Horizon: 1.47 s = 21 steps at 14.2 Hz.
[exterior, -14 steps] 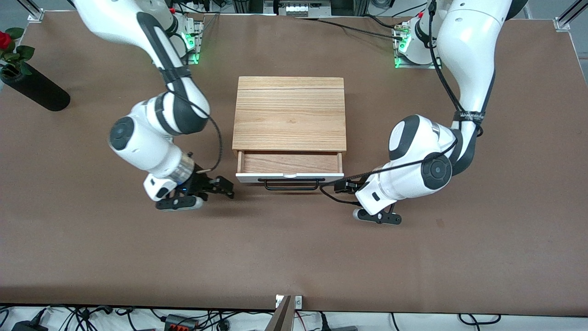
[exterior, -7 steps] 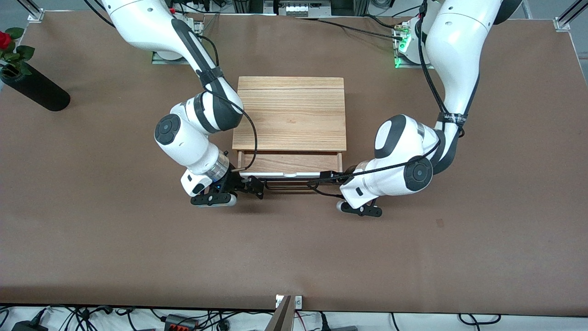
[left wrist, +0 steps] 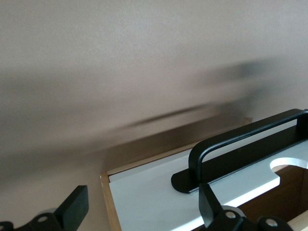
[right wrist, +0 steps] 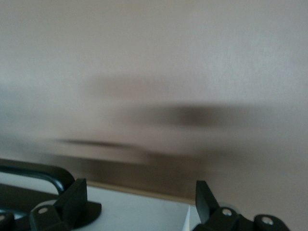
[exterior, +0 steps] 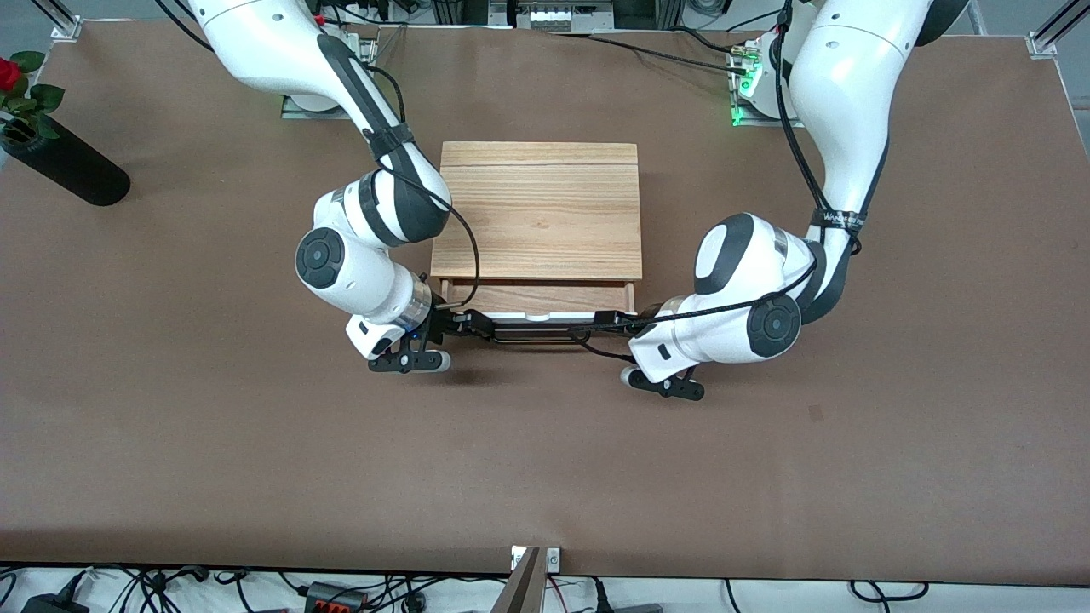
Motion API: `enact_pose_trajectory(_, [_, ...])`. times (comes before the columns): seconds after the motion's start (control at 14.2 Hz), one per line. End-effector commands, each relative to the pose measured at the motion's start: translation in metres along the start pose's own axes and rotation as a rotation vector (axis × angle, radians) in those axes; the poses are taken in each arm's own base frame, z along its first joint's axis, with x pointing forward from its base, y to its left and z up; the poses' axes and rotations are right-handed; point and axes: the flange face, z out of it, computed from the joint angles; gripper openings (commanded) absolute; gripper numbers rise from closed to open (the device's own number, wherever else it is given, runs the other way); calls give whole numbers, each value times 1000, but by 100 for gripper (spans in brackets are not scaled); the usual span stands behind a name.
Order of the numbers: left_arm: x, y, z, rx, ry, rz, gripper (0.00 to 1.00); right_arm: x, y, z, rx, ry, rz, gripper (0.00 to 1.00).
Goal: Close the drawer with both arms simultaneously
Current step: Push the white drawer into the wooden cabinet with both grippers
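The light-wood cabinet box (exterior: 536,213) stands mid-table. Its drawer (exterior: 536,300) is partly open, showing a strip of wooden inside, a white front panel (exterior: 511,317) and a black wire handle (exterior: 536,338). My right gripper (exterior: 475,323) is open against the front panel at the handle's end toward the right arm. My left gripper (exterior: 606,322) is open at the handle's other end. In the left wrist view the open gripper (left wrist: 142,199) spans the panel's corner (left wrist: 144,202) beside the handle (left wrist: 240,144). In the right wrist view the open gripper (right wrist: 139,199) spans the panel (right wrist: 139,211) beside the handle (right wrist: 43,175).
A black vase with a red rose (exterior: 60,162) lies at the right arm's end of the table. Brown tabletop (exterior: 545,460) stretches between the drawer and the front camera. A small bracket (exterior: 532,562) sits on the table edge nearest that camera.
Both arms swung inward from beside the cabinet to the drawer's front panel. The drawer has slid partway in, so less of its wooden inside shows.
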Motion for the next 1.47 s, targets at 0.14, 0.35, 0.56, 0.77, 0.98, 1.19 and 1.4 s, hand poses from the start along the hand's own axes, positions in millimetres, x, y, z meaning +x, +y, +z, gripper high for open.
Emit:
enact_pose_trajectory(0.14, [-11, -5, 11, -3, -96, 68, 100, -12, -1, -1, -16, -124, -5, 100])
enact_pose_trajectory(0.35, [-14, -5, 11, -2, -115, 69, 100, -21, -4, 5, -28, -178, -10, 100])
enact_pose_trajectory(0.56, [-16, -5, 8, 0, -124, 72, 100, -28, -1, 7, -40, -241, -9, 100])
enact_pose_trajectory(0.77, [-17, -4, 5, -2, -129, 72, 100, -30, -5, 4, -38, -246, -14, 100])
enact_pose_trajectory(0.98, [-19, -4, 6, -2, -137, 80, 100, -30, -5, 4, -38, -247, -14, 100])
enact_pose_trajectory(1.19, [-21, -4, 7, -1, -155, 85, 100, -31, -6, 3, -37, -247, -16, 100])
enact_pose_trajectory(1.4, [-20, -7, 7, -1, -153, 81, 100, -30, -6, 1, -35, -244, -16, 100])
